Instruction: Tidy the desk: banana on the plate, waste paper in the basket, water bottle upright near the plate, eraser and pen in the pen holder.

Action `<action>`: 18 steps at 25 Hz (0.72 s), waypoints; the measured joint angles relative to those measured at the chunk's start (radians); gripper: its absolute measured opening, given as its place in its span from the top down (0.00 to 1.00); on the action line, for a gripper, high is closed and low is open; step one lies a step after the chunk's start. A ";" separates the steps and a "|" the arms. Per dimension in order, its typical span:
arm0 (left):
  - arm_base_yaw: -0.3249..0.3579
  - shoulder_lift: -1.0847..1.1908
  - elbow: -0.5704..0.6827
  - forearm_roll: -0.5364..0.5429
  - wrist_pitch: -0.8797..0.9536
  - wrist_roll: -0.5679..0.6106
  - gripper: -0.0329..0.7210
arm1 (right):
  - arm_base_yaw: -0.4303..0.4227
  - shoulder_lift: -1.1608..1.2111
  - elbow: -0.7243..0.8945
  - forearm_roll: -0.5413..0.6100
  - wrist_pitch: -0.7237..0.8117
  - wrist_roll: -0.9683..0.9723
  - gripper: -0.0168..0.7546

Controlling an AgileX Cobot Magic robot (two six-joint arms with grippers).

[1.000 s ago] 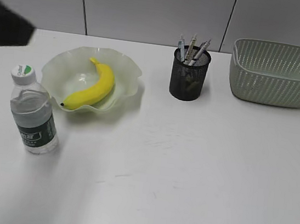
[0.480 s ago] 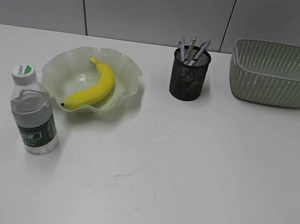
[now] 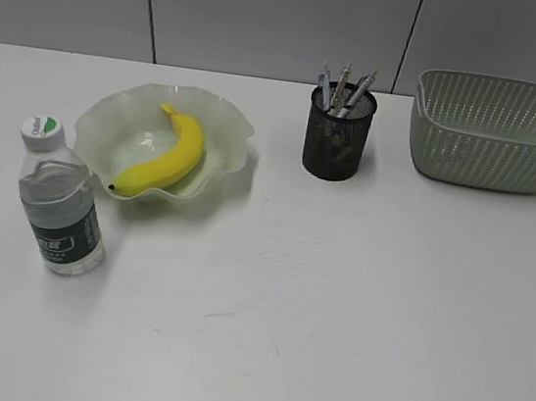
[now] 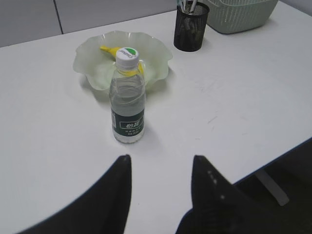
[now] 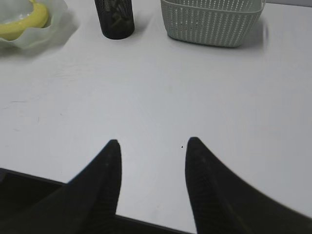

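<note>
Both tools are hanging back w/ jaws apart, holding nothing: left tool [image 4: 158,168] near the water bottle [image 3: 60,201], right tool [image 5: 152,151] over bare surface [image 3: 363,302]. Bottle is standing upright just near-left of the plate [image 3: 226,126], banana [image 3: 165,155] lying in it. Pens are sitting in the pen holder [image 3: 337,135]; basket [image 3: 494,131] far right, contents not visible. Looks done, imo: keep both tools retracting clear, w/o clipping the bottle.
</note>
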 joint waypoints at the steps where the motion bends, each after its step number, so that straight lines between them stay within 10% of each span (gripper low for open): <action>1: 0.000 0.000 0.000 0.000 0.000 0.000 0.55 | 0.000 0.000 0.000 0.000 0.000 -0.002 0.52; 14: 0.013 0.000 0.000 0.000 0.000 0.000 0.55 | -0.004 0.000 0.000 0.000 0.000 -0.008 0.52; 18: 0.175 0.000 0.000 -0.001 0.000 0.000 0.55 | -0.089 0.000 0.000 0.001 0.000 -0.008 0.52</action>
